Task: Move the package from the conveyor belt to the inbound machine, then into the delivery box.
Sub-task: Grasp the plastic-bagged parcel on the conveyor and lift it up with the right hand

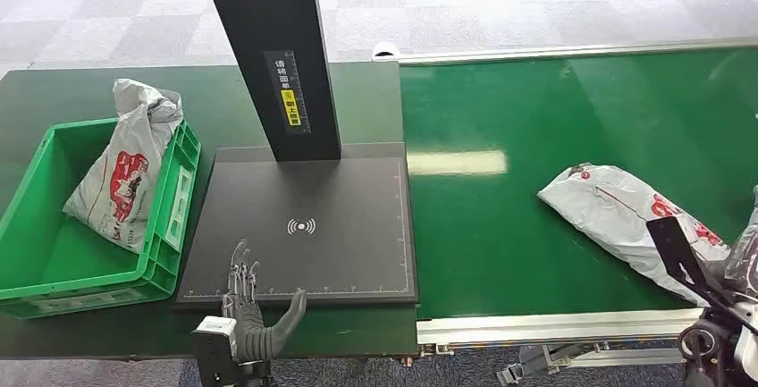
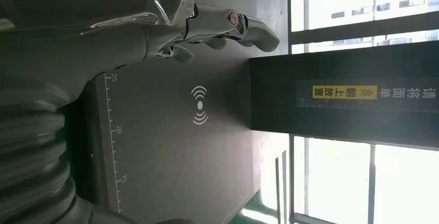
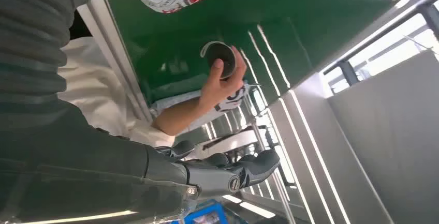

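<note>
A grey plastic mailer package, printed in red, lies flat on the green conveyor belt close to its near edge and toward its right end, and nothing is touching it. The right hand is released, with its fingers loosely apart and holding nothing; the right wrist view shows it off the belt's near edge with a corner of the package beyond it. The left hand is also released, its fingers spread over the near edge of the black inbound machine, whose platform carries no parcel. A second grey mailer already leans in the green delivery box at the left edge of the table. The chief risk, I judge, is the slick, floppy film: a shallow grip could let the package slide or fold out of the hand. A person's hand holding a round object over the belt could also be struck during a wide reach. The machine's post bears a yellow label with Chinese characters, too small to read with certainty; its platform shows a wireless symbol and ruler marks 15, 20 and 25.
</note>
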Available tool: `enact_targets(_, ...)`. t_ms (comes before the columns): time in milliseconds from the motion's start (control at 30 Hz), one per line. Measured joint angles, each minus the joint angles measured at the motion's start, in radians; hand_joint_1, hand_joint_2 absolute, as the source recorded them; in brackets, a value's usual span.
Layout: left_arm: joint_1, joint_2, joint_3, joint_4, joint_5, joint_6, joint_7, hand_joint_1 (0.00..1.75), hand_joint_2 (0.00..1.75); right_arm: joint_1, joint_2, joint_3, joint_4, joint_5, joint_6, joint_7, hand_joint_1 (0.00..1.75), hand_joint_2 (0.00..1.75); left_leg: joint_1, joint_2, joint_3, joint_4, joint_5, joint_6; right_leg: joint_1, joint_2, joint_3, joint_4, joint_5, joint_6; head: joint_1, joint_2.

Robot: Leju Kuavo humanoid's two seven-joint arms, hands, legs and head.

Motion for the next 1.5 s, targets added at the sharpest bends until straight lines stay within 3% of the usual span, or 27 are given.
enact_targets(333,0.032,0.005,0.006,-0.038,0.003,0.023,0.0,0.0,1.75,-0.13,-0.104,-0.066,0.441,-0.055,0.208,0.015,0.0,1.75,0.0,-0.001,-0.001,0.0,-0.001,0.001,-0.001,-0.001,0.0,0.0,0.0,0.001,0.0,0.0)
enact_targets(700,0.039,0.004,0.006,-0.054,0.007,0.057,0.0,0.0,1.75,-0.186,-0.101,-0.065,0.605,-0.026,0.22,0.038,0.0,1.75,0.0,0.0,0.0,0.0,0.0,0.001,0.0,-0.001,0.001,0.0,0.0,0.001,0.0,0.0)
enact_targets(833,0.053,0.004,0.006,-0.067,0.003,0.066,0.0,0.0,1.75,-0.188,-0.091,-0.065,0.627,-0.02,0.219,0.041,1.68,1.75,0.0,0.0,0.0,0.0,0.0,0.001,-0.001,-0.001,0.0,0.0,0.0,0.001,0.0,0.0)
enact_targets(900,0.057,0.004,0.005,-0.071,0.003,0.069,0.0,0.0,1.75,-0.185,-0.086,-0.065,0.634,-0.018,0.219,0.041,1.75,1.75,0.0,0.0,0.0,0.0,0.0,0.001,-0.001,-0.001,0.0,0.0,0.0,0.001,0.0,0.0)
enact_targets(1500,0.061,0.006,0.003,-0.076,0.008,0.076,0.0,0.0,1.75,-0.18,-0.06,-0.063,0.65,-0.014,0.191,0.022,1.75,1.75,0.0,0.0,0.0,0.0,0.0,0.001,-0.001,-0.001,0.001,0.0,0.0,0.001,0.0,0.0)
